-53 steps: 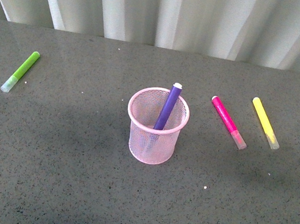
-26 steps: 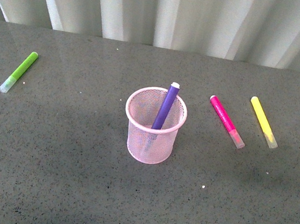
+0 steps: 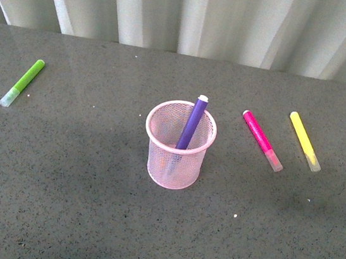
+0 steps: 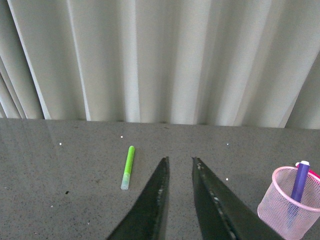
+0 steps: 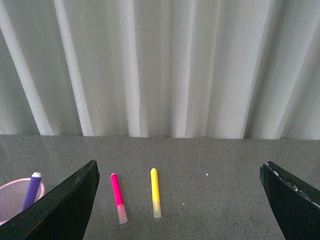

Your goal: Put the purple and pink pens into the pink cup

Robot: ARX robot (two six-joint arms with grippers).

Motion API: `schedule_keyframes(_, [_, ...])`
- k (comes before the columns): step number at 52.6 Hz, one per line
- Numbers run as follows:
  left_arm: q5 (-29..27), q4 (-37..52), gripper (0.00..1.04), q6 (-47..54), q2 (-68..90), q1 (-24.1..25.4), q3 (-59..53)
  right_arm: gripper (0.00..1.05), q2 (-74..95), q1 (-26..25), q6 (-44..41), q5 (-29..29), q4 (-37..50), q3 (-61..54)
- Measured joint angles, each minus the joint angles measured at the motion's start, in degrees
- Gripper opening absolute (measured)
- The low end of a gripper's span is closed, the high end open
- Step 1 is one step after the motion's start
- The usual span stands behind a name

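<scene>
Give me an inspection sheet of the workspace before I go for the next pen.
Surface: dark grey speckled table with a few small pale specks.
Job's things: pink cup upright near the middle; purple pen standing in it, leaning on the rim; pink pen lying flat on the table to the cup's right, apart from it.
Clutter: lime-green marker lying at far left; yellow marker lying right of the pink pen, not touching it.
Grippers: left gripper narrowly open, empty; right gripper wide open, empty; neither shows in the front view.
Cables: nothing seen.
Surroundings: pale pleated curtain behind the table.
</scene>
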Motion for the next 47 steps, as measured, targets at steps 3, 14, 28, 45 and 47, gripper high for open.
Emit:
schedule_keyframes(3, [-0.02, 0.0, 0.1, 0.09, 0.0, 0.0, 0.0, 0.98, 0.0, 0.0, 0.02, 0.02, 0.0, 0.0])
schedule_keyframes(14, [0.0, 0.0, 0.04, 0.44, 0.0, 0.0, 0.0, 0.98, 0.0, 0.0, 0.02, 0.02, 0.0, 0.0])
schedule_keyframes(28, [0.0, 0.0, 0.05, 0.39, 0.0, 0.0, 0.0, 0.98, 0.0, 0.0, 0.02, 0.02, 0.0, 0.0])
schedule_keyframes(45, [-0.02, 0.0, 0.54, 0.44, 0.0, 0.0, 0.0, 0.98, 0.0, 0.0, 0.02, 0.02, 0.0, 0.0])
schedule_keyframes(47, [-0.02, 0.0, 0.62, 0.44, 0.0, 0.0, 0.0, 0.98, 0.66, 0.7, 1.38, 1.66, -1.73, 0.48])
